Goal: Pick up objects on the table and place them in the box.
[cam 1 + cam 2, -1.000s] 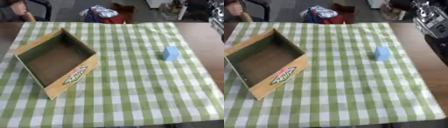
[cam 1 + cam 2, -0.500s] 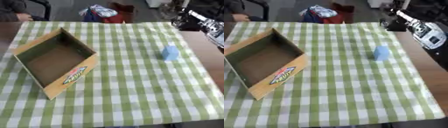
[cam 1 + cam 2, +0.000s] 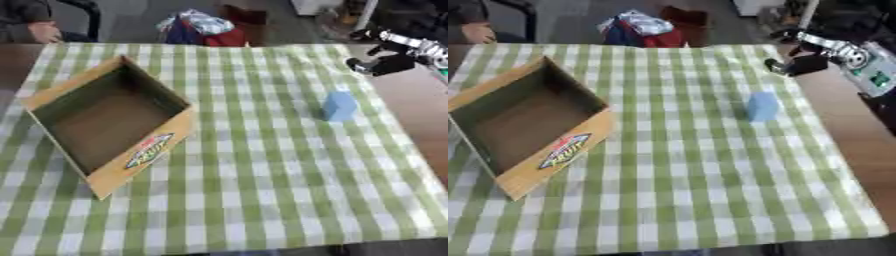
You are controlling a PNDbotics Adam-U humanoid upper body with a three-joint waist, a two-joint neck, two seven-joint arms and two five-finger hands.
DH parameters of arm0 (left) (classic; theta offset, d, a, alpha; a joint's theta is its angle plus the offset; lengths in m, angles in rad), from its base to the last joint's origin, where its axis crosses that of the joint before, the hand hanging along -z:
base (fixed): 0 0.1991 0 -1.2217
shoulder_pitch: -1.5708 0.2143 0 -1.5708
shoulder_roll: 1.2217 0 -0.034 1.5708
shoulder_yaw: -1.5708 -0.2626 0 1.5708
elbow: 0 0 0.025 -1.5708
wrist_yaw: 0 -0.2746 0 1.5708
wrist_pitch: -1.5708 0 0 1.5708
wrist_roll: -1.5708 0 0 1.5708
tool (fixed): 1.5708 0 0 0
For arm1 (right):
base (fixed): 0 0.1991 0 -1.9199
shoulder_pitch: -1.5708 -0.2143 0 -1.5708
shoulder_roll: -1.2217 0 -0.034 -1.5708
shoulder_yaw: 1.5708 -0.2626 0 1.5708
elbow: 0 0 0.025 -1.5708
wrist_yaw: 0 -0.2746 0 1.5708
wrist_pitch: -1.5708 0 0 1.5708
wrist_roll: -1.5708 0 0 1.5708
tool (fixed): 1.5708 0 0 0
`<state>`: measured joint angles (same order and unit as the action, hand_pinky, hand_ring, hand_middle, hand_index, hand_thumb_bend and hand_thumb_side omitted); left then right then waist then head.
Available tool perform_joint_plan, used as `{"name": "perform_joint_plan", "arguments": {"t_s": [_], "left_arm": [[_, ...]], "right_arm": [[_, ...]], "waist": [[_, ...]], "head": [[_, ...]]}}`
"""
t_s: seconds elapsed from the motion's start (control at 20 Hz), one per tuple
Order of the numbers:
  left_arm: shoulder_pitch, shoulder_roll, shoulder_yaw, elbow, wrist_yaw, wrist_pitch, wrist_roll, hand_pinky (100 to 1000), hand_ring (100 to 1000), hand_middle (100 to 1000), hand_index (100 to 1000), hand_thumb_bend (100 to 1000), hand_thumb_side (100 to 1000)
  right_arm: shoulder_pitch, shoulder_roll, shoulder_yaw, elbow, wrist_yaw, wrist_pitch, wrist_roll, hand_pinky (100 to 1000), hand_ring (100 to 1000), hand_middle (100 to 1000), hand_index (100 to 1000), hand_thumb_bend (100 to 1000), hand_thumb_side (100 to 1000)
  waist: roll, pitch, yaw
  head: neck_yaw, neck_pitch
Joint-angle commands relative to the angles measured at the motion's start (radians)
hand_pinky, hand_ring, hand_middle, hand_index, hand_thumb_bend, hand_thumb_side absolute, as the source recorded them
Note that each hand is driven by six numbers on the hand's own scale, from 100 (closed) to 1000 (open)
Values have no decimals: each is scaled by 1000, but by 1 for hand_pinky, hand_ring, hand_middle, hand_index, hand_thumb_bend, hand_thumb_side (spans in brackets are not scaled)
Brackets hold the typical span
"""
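A small light-blue block (image 3: 339,106) stands upright on the green checked cloth, right of centre. An open cardboard box (image 3: 109,116) with a colourful logo on its front wall sits at the left, and I see nothing inside it. My right hand (image 3: 796,64) comes in from the upper right and hovers over the cloth's far right edge, beyond the block and apart from it. Its dark fingers look partly curled, but I cannot make out their state. My left hand shows in neither view.
The green checked tablecloth (image 3: 262,190) covers most of the table; bare brown wood (image 3: 846,130) shows along the right side. A red and blue bundle (image 3: 201,27) lies on the floor beyond the far edge.
My right arm has come further into view from the upper right, and its hand has moved down and left toward the blue block. Block and box have not moved.
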<state>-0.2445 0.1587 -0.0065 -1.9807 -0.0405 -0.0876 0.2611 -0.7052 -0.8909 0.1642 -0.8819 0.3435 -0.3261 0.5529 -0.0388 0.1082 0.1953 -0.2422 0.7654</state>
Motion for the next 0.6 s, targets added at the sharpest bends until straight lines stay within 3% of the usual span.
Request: {"name": "perform_joint_plan", "arguments": {"t_s": [0.05, 0.4, 0.6], "left_arm": [[-4, 20, 8, -19, -1, 1, 3, 650, 590, 662, 705, 100, 677], [-1, 20, 10, -19, -3, 3, 4, 650, 591, 662, 704, 100, 677], [-1, 20, 9, -19, -3, 3, 4, 650, 592, 661, 704, 100, 677]], "right_arm": [[-24, -17, -66, 5, 117, -54, 89, 876, 1000, 1000, 1000, 397, 385], [-24, -21, -58, -23, 204, -108, 122, 903, 1000, 997, 1000, 509, 362], [-20, -16, -46, -39, 242, -128, 128, 905, 1000, 994, 1000, 508, 359]], "waist": [[0, -14, -4], [-3, -15, -6], [-3, -15, -7]], "head": [[5, 5], [7, 5], [7, 5]]}}
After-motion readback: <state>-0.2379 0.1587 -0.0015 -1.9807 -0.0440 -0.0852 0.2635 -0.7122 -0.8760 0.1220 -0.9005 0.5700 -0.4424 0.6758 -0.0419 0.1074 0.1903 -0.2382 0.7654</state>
